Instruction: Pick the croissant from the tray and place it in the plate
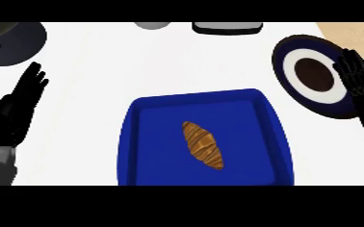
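The white surface point(92, 101) carries a blue tray point(142, 144) at lower centre. A dark-rimmed plate point(284, 67), with a white ring and a dark centre, lies to the right, close to the tray. The left hand point(25, 94) rests at the left edge, fingers straight and apart, holding nothing. The right hand point(352, 74) overlaps the plate's right rim; its finger state cannot be determined. The croissant point(202, 145) lies in the tray's middle, untouched.
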Controlling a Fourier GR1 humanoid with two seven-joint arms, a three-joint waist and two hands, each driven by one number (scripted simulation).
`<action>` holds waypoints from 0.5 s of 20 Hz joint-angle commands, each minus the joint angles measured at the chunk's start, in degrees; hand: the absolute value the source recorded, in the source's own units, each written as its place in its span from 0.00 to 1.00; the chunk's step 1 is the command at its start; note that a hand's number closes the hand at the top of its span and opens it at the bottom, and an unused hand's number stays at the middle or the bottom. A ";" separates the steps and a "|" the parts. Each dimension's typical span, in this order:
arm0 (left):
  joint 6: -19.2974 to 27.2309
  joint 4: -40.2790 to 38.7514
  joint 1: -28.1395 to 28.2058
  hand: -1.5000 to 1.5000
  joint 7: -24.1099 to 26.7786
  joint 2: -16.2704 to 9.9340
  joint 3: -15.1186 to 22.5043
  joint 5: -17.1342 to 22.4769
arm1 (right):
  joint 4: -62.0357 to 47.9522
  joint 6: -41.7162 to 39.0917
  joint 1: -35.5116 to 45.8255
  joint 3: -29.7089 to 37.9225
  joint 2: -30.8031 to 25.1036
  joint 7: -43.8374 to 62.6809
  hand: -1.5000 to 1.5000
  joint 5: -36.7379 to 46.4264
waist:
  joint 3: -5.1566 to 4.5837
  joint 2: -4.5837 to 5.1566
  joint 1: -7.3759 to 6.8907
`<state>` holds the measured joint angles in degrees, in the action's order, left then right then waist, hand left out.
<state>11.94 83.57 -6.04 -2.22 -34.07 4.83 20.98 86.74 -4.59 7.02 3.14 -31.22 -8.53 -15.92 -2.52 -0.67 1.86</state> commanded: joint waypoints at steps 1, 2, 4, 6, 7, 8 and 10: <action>-1.46 -1.84 -2.90 0.50 -0.61 1.68 0.37 0.97 | 1.62 -6.20 1.59 -4.15 0.16 0.09 1.00 -1.07 | 2.47 0.84 -1.35; -0.76 -1.69 -2.60 0.50 0.50 3.82 2.35 0.13 | 2.01 -9.83 6.98 -8.43 1.70 1.73 1.00 -2.62 | 2.40 1.34 -3.32; -1.94 -0.39 -4.03 0.50 -0.88 2.81 3.76 -0.45 | 1.55 -18.24 8.99 -15.83 4.88 -0.15 1.00 -4.60 | 2.64 2.42 -7.17; -2.34 0.05 -5.58 0.50 -0.72 4.05 5.75 -1.24 | 2.12 -25.35 12.37 -21.62 7.37 0.07 1.00 -7.14 | 2.72 3.72 -10.52; -2.45 -1.00 -3.42 0.50 -2.02 4.71 6.06 -0.22 | 9.89 -18.07 19.69 -15.33 -4.75 -6.51 1.00 10.83 | 1.61 -0.13 -8.07; -3.06 -1.36 -3.39 0.50 -2.32 4.71 6.61 -0.26 | 11.13 -18.15 21.77 -16.21 -6.03 -8.30 1.00 14.56 | 1.85 0.21 -8.02; -1.68 -2.43 -6.19 0.50 -3.18 6.22 6.77 -0.92 | -8.30 -17.83 14.36 -19.30 12.33 -12.30 0.00 1.47 | 2.84 2.92 -6.48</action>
<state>10.26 82.44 -10.65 -4.37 -29.37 10.35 20.38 87.12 -20.86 21.10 -13.10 -26.71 -14.85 -12.39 -0.28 1.14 -4.83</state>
